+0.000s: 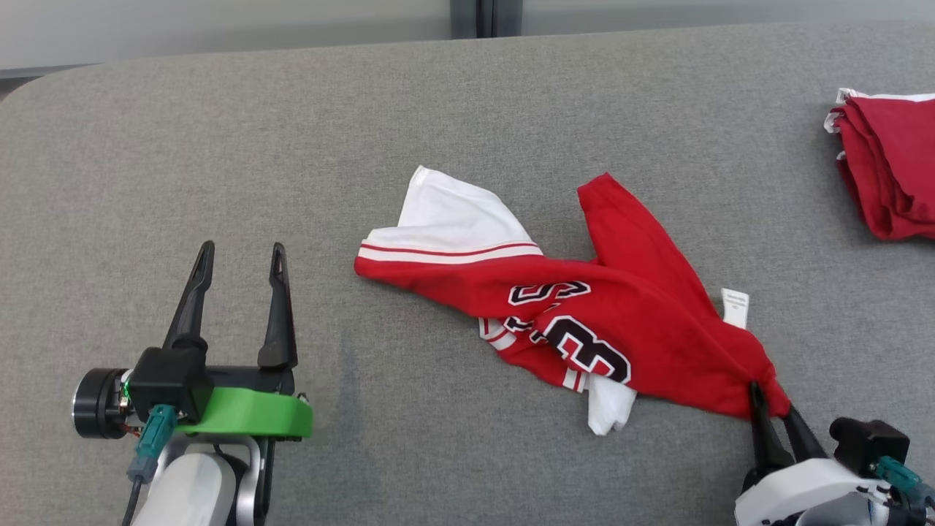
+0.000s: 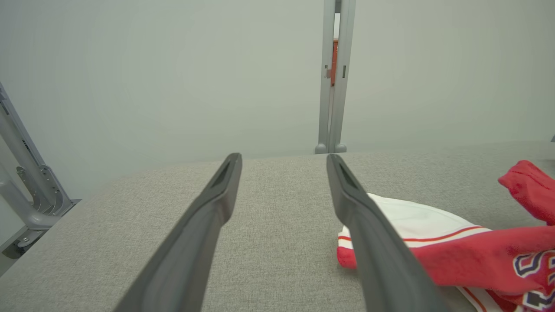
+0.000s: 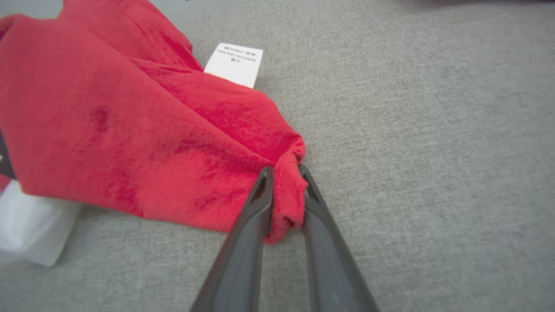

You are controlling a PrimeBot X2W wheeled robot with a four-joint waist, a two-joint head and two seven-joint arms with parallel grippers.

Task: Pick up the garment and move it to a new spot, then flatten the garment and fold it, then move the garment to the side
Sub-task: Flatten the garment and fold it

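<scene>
- My left gripper (image 1: 242,247) sits low-left over the grey woven fabric surface (image 1: 438,109), fingers spread wide w/ nothing btwn them, well apart from any cloth.
- Crumpled red and white jersey shirt (image 1: 628,314) w/ black-and-white numerals lies mid-surface, white sleeve toward my left, red body trailing to lower right.
- Small white care label (image 1: 735,307) pokes out at its right edge.
- My right gripper (image 1: 767,398), lower right: fingers nearly together, pinching a bunched red corner of the shirt, down at surface level.
- Folded red cloth pile (image 1: 891,168) at far right edge, well apart from the shirt.
</scene>
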